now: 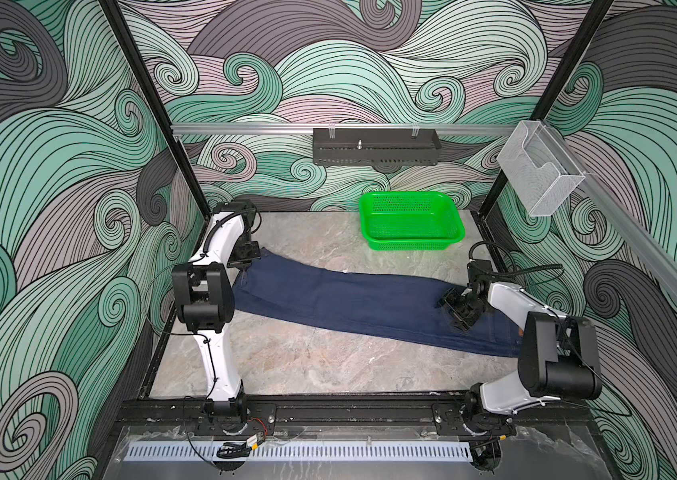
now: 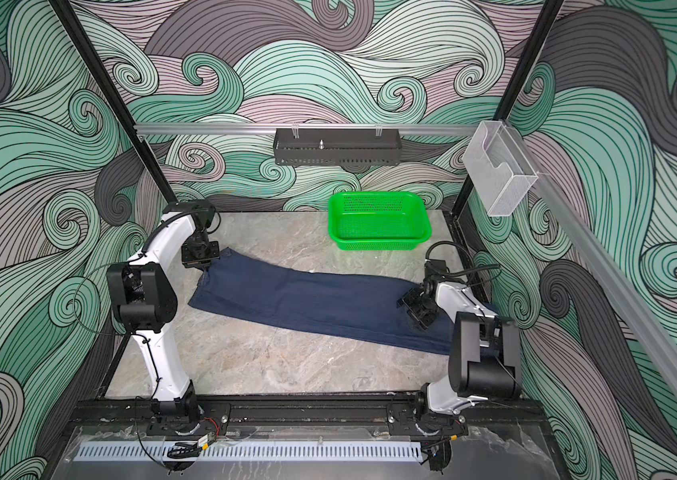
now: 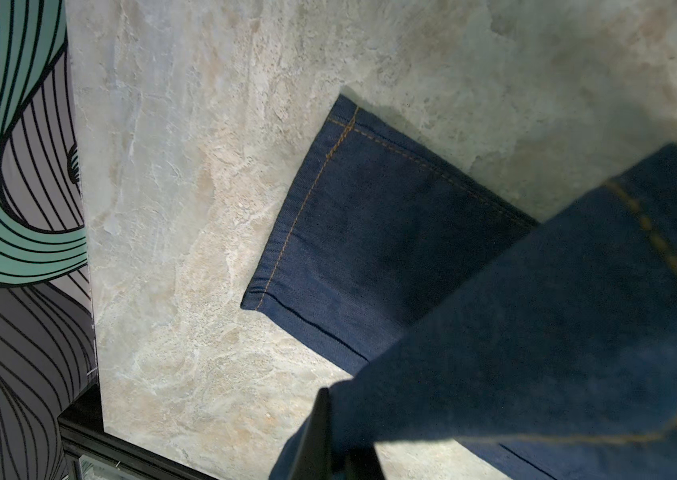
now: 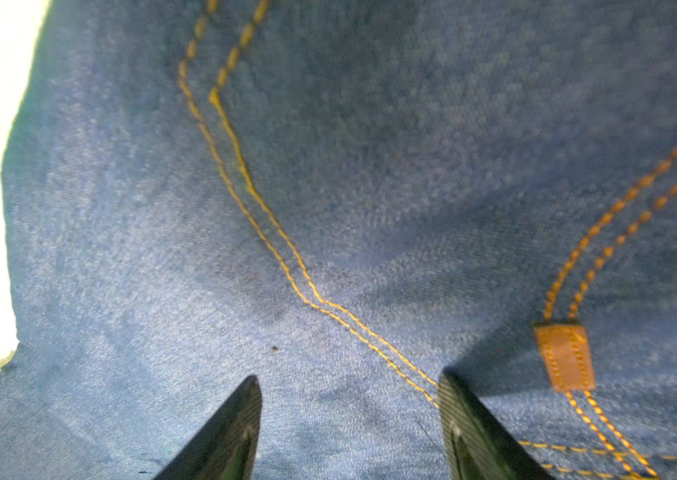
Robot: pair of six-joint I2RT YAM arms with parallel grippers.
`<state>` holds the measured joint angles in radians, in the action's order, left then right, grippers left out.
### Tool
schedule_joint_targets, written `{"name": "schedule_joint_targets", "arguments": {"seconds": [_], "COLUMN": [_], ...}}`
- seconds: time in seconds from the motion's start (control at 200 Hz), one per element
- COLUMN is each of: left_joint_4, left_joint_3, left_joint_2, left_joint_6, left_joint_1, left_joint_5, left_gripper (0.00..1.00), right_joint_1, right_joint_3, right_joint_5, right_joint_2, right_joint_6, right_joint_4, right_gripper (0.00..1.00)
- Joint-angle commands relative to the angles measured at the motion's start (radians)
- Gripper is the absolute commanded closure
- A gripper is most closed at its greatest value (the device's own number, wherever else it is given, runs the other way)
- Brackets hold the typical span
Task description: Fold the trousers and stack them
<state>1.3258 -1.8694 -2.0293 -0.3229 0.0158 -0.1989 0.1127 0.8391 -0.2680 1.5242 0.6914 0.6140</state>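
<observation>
Here, left end effector (image 1: 244,267) clamped on trousers (image 1: 349,299) hem, right end effector (image 4: 349,384) wide over seat

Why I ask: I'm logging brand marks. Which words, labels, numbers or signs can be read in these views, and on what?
No text can be read in any view.
Tan patch on the trousers: blank, orange stitching only.
Green basket: no marking shows.
</observation>
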Motion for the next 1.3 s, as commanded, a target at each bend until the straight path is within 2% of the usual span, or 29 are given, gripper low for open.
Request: {"name": "schedule_joint_targets", "arguments": {"seconds": [0.0, 0.185, 0.325, 0.505, 0.67, 0.745, 0.991, 1.296], "left_joint_4": [0.085, 0.13, 0.147, 0.115, 0.231, 0.227, 0.19, 0.176], "left_joint_3": [-0.072, -0.13, -0.182, -0.122, -0.154, -0.137, -0.111, -0.112], "left_joint_2": [0.011, 0.102, 0.169, 0.184, 0.041, 0.001, -0.05, -0.06], "left_joint_6": [0.007, -0.001, -0.023, -0.054, -0.064, -0.053, -0.036, -0.026], "left_joint_1": [0.013, 0.012, 0.013, 0.053, 0.108, 0.111, 0.111, 0.111], "left_joint_5": [-0.024, 0.182, 0.264, 0.181, 0.088, 0.049, 0.046, 0.059], "left_gripper": [0.95, 0.97, 0.97, 0.97, 0.97, 0.97, 0.88, 0.86], "right_joint_1": [0.004, 0.003, 0.002, 0.002, 0.002, 0.003, 0.001, -0.016], "right_joint_3": [0.009, 0.009, 0.005, 0.006, 0.013, 0.026, 0.05, -0.02], "right_joint_5": [0.017, 0.02, 0.031, 0.042, 0.05, 0.054, 0.064, -0.008], "right_joint_2": [-0.013, -0.007, -0.001, 0.005, 0.013, 0.011, -0.116, -0.217], "right_joint_6": [-0.002, -0.004, -0.006, -0.008, -0.013, -0.016, 0.008, 0.109], "right_joint_4": [0.026, 0.022, 0.023, 0.027, 0.037, 0.06, 0.169, 0.242], "right_gripper": [0.31, 0.31, 0.31, 0.31, 0.31, 0.3, 0.27, 0.24]}}
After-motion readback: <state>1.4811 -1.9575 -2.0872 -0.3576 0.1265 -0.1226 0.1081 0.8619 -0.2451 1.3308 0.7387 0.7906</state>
